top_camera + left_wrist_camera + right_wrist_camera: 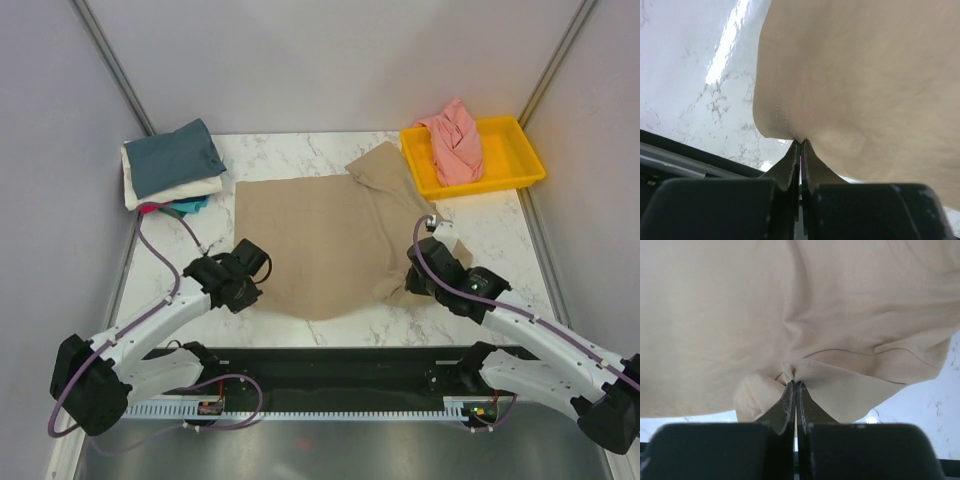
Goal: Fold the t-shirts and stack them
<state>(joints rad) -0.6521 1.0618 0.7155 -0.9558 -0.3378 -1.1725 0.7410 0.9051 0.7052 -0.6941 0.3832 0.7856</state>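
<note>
A tan t-shirt (325, 235) lies spread on the marble table. My left gripper (252, 280) is shut on its near left corner; the left wrist view shows my left gripper (802, 141) pinching the tan cloth (865, 85). My right gripper (418, 272) is shut on its near right edge; the right wrist view shows my right gripper (795, 383) pinching a bunched fold of the tan cloth (790, 305). A salmon-pink shirt (455, 140) lies crumpled in the yellow tray (525, 160). A stack of folded shirts (175, 165), slate-blue on top, sits at the far left.
The yellow tray stands at the far right corner. Grey walls close the table on three sides. A black rail (330, 385) runs along the near edge between the arm bases.
</note>
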